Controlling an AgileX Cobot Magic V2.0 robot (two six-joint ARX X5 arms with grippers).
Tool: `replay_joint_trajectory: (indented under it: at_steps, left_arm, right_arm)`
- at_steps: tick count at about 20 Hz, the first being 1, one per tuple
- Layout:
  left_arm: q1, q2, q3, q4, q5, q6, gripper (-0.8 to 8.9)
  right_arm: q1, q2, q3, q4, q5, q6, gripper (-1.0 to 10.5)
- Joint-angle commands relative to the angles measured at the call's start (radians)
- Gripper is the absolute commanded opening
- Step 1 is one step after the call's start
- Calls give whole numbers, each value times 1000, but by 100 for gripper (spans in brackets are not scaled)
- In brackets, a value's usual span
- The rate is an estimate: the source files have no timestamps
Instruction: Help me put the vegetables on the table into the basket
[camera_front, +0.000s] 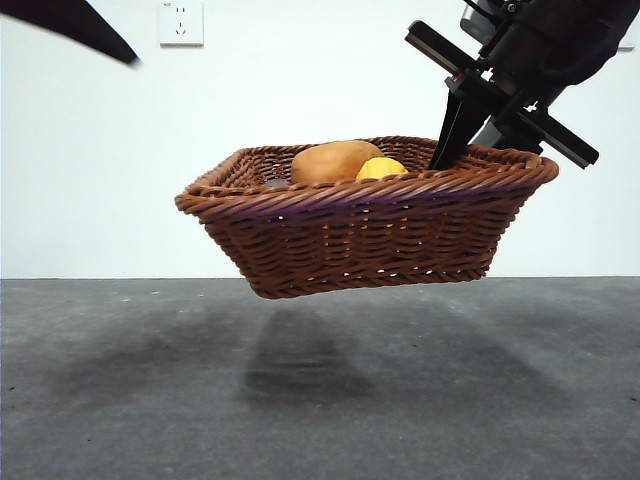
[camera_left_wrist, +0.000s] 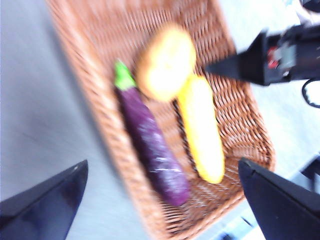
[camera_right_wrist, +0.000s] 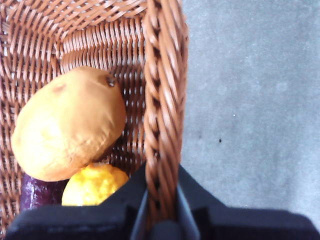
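three vegetables fill basket (camera_left_wrist: 240, 130); front view hides eggplant (camera_left_wrist: 152, 147).

I count one basket (camera_front: 360, 235), woven and brown. Inside it I see three vegetables, one of each kind: one potato (camera_left_wrist: 166, 62), one corn cob (camera_left_wrist: 202, 127) and one purple eggplant (camera_left_wrist: 152, 142). On my left wrist feed the potato lies at about 12 o'clock in the group, the corn at 4 o'clock, the eggplant at 7 o'clock. I count two grippers: the right gripper (camera_front: 455, 140) and the left gripper (camera_left_wrist: 160, 200). There are two wall sockets (camera_front: 181, 22).
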Motion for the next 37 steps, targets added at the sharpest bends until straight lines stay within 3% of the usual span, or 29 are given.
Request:
replay_joint_trajectory:
  at_steps: [1, 3, 6, 10, 13, 18, 22, 28, 35, 37]
  left_arm:
    - [20, -93, -9, -27, -16, 110, 317]
    - [30, -172, -9, -75, -3, 213, -16]
    - [31, -233, -9, -247, 36, 397, -8]
    - [31, -249, -9, -347, 52, 492, -7]
    - [31, -248, -9, -349, 52, 517, -8]
    - [31, -248, -9, -353, 52, 525, -8]
    - [31, -241, -9, -354, 57, 523, -8]
    - [31, -229, -9, -354, 104, 515, -8]
    - [31, -172, -9, -347, 104, 516, -7]
    - [31, -157, -9, -345, 104, 516, -7]
  right_arm:
    - [0, 3, -6, 10, -11, 6, -12]
    - [-2, 3, -6, 9, -11, 6, -12]
    - [-19, 3, -6, -3, -27, 8, -12]
    - [-61, 2, -4, -16, -34, 8, -12]
    - [-161, 2, 2, -32, -90, -17, -12]
    - [-369, 4, 2, -127, -105, -182, -13]
    - [-468, 33, 2, -115, -109, -246, -13]
    - [-485, 235, 21, -27, -177, -290, -13]
    - [-451, 385, 67, -31, -172, -351, -13]
    - [-431, 402, 67, -9, -137, -360, -13]
